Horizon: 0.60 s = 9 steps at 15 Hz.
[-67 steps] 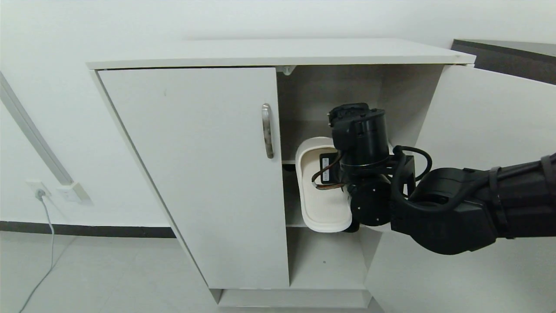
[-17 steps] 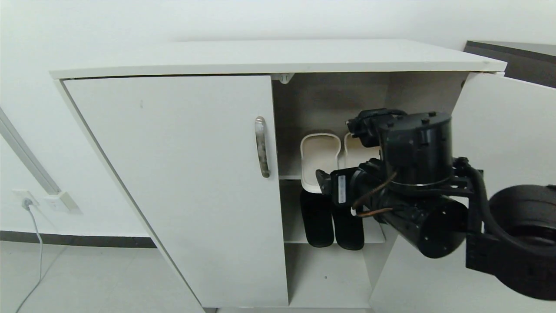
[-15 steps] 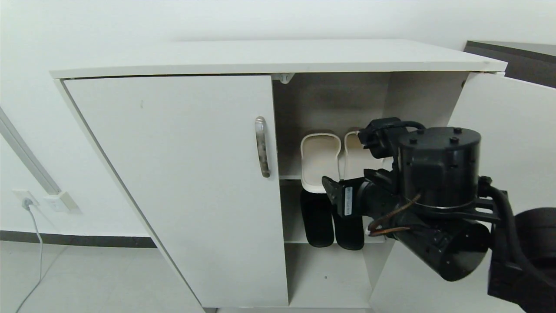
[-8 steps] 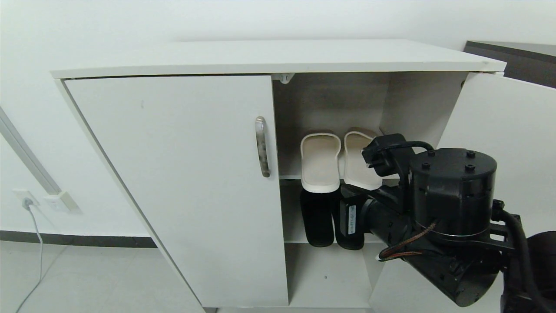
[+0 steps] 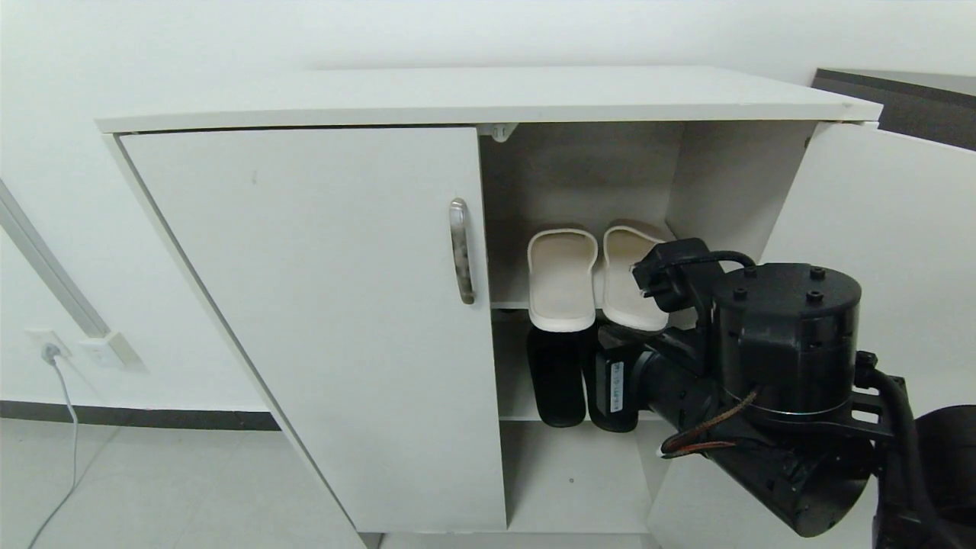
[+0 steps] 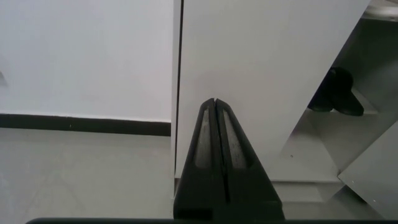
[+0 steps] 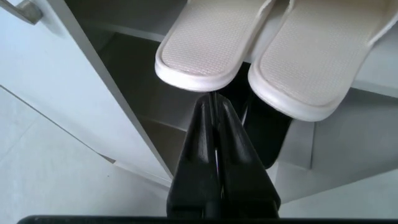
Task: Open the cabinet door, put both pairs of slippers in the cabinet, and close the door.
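Beside the closed left door, the right arm partly hides black slippers shelved under cream slippers overhanging their shelf; left gripper and right gripper show fingers pressed together.

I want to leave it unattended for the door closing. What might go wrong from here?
The white slippers overhang the upper shelf's front edge, so the closing right door may strike them and stay ajar. The right gripper, jaws shut, sits just below their heels; pulling out upward might drag one off. Its arm also stands between door and opening, so it probably must clear first.
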{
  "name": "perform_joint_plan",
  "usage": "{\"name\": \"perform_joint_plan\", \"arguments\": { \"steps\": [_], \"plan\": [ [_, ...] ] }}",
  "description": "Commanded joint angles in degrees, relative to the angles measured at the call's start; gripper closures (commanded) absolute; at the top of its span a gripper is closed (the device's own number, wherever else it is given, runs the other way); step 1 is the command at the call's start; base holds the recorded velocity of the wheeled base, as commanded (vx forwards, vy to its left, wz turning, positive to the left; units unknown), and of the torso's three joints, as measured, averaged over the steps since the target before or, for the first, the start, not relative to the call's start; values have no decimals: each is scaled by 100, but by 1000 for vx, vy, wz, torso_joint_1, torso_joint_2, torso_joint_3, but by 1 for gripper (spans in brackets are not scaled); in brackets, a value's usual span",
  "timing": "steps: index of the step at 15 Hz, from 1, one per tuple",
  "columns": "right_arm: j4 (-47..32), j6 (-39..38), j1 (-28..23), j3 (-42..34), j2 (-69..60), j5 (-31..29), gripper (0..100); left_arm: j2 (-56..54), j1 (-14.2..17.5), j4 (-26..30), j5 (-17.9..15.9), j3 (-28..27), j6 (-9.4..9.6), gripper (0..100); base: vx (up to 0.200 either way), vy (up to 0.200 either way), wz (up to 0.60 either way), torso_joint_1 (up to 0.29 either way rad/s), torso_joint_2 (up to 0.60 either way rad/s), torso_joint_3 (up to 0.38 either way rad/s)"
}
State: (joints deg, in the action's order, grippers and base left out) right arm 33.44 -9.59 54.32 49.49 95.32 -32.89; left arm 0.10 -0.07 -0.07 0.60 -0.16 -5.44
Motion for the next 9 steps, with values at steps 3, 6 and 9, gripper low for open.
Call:
{"name": "perform_joint_plan", "arguments": {
  "steps": [3, 6, 9],
  "plan": [
    [5, 1, 8, -1, 31, -16, 100, -1, -1, -1, 2, -2, -1, 100, -200, 0, 0, 2, 1, 5],
    [5, -7, 8, -19, 48, -16, 100, -1, -1, -1, 2, -2, -1, 100, -200, 0, 0, -2, 5, 7],
    [5, -16, 8, -54, 110, 2, 100, -1, -1, -1, 2, -2, -1, 100, -200, 0, 0, 1, -1, 4]
  ]
}}
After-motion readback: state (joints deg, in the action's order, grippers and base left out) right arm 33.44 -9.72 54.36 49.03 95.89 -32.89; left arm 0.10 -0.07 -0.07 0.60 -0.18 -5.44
